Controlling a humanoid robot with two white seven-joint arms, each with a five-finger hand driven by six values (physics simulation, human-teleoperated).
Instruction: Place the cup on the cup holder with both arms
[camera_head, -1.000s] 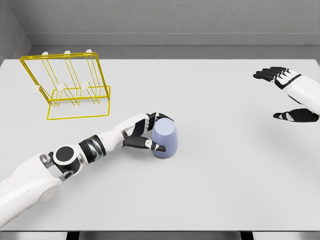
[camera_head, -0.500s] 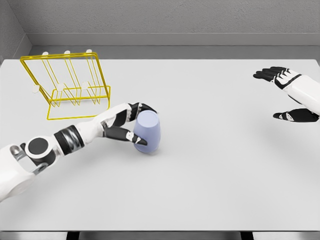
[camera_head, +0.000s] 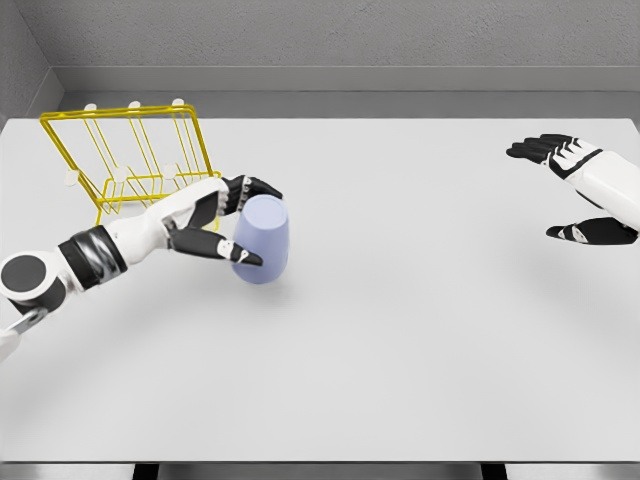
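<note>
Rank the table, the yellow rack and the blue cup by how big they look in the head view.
1. Table, by far.
2. Yellow rack.
3. Blue cup, held in the left hand.

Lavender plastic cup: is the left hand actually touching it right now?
Touching. The head view shows the left hand with black fingers wrapped against the lavender plastic cup, no gap.

L arm reaches in from lower left, forearm angled up-right; left hand (camera_head: 225, 225) curled, fingers wrapped, thumb below. R arm at right edge; right hand (camera_head: 578, 190) spread wide, fingers relaxed, thumb below them.
</note>
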